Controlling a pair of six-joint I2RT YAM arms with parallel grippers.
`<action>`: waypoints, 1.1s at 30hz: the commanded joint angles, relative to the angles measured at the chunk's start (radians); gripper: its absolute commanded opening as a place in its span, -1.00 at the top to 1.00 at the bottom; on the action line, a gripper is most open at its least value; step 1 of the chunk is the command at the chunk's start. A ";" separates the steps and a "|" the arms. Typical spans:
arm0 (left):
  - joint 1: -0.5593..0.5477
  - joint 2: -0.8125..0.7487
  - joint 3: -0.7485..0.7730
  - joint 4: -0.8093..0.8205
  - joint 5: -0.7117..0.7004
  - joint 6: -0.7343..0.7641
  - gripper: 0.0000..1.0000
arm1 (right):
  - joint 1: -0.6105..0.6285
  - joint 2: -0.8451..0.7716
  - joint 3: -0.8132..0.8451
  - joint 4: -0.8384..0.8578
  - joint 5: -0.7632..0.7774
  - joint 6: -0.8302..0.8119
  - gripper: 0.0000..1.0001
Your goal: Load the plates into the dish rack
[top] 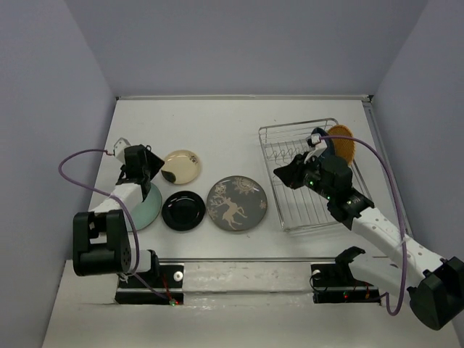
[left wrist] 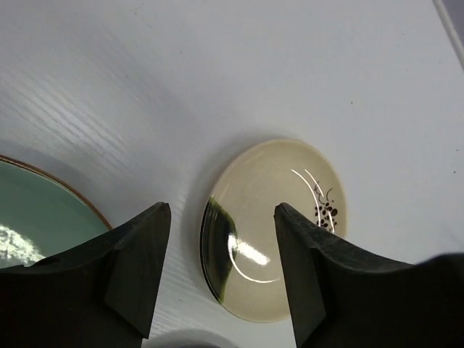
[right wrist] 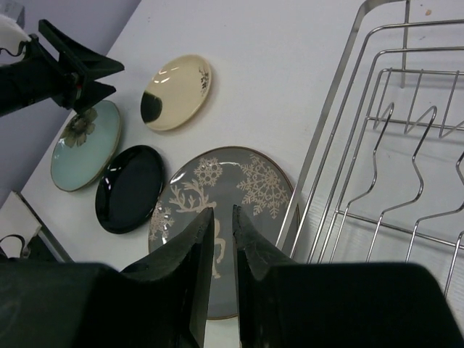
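Viewing from above, orange plate point(top: 342, 141) stands in the rack point(top: 293, 141); four lie on the bench point(top: 217, 130). Left wrist: left tool point(left wrist: 221, 214), apart, frames the cream plate point(left wrist: 268, 217) for gripping. Right wrist: right tool point(right wrist: 221, 212), seemingly together, empty, over the grey plate point(right wrist: 254, 181).

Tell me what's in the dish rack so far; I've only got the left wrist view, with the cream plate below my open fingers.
Observer: An orange plate stands on edge in the far right corner of the dish rack.
Operator: Where's the right gripper?
Observer: The right gripper hangs over the rack's left edge, fingers nearly together, holding nothing.
Operator: What's left on the table besides what I see?
Observer: Apart from your cream plate and pale green plate, a black plate and a grey deer plate lie flat, side by side, left of the rack.
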 commanded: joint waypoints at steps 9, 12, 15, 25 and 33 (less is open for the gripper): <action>-0.008 0.196 0.082 0.043 0.078 0.069 -0.15 | 0.009 -0.031 -0.016 0.093 -0.036 -0.002 0.55; -0.019 0.241 0.085 0.059 0.097 0.067 -0.06 | 0.009 -0.014 -0.013 0.093 -0.039 -0.002 0.55; -0.031 0.278 0.085 0.082 0.106 0.064 0.18 | 0.009 -0.002 -0.013 0.093 -0.038 -0.005 0.55; -0.034 0.143 0.007 0.196 0.169 0.013 0.89 | 0.009 0.061 0.016 0.088 -0.094 -0.017 0.11; -0.143 -0.201 -0.019 0.228 0.212 -0.002 0.89 | 0.028 0.133 0.113 0.059 -0.168 0.012 -0.55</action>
